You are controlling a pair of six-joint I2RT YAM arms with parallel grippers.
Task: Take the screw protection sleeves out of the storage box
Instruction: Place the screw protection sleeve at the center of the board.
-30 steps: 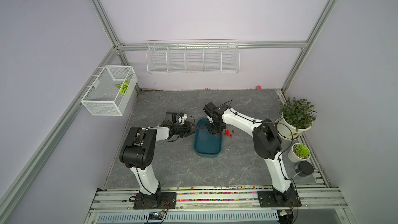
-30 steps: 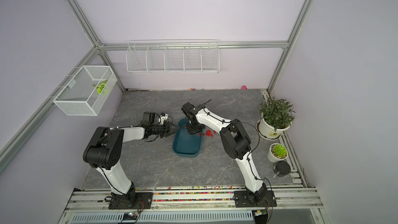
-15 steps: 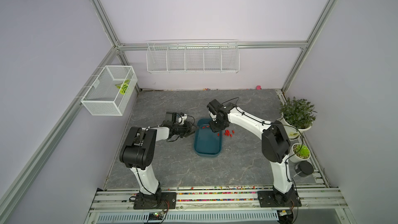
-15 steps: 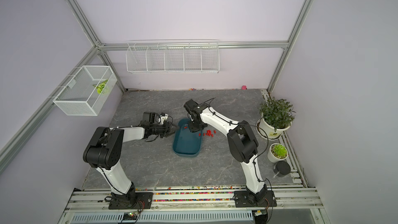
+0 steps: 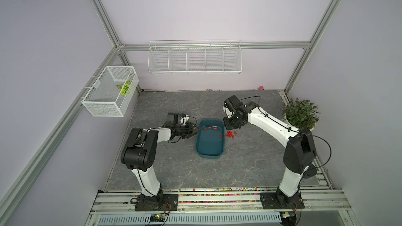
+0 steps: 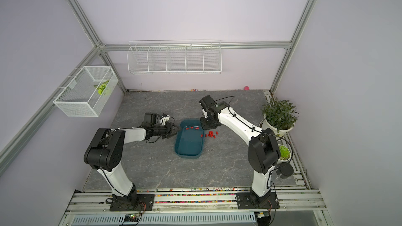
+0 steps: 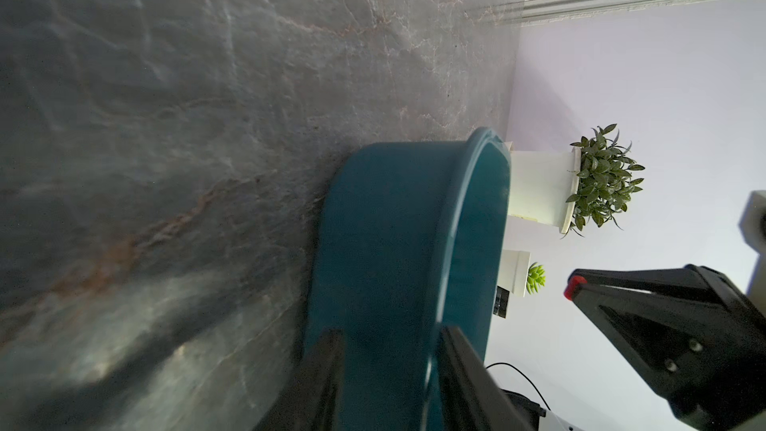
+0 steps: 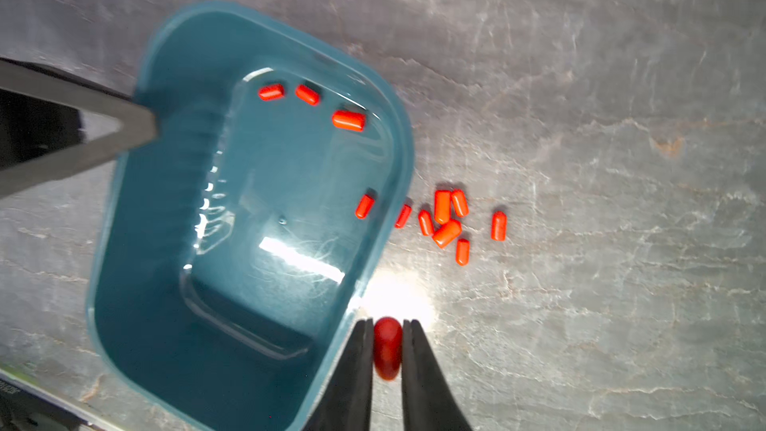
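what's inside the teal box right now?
Four red sleeves lie on the box floor: three by one end wall, one by a long wall. The right gripper, pinching another sleeve, covers no corner of the floor in the right wrist view.

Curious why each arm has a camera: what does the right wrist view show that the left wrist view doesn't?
Only right wrist: four screw protection sleeves inside the storage box, a pile beside it on the table. Only left wrist: two potted plants, the box's outer wall. Both: the box, the sleeve pinched in the right gripper.
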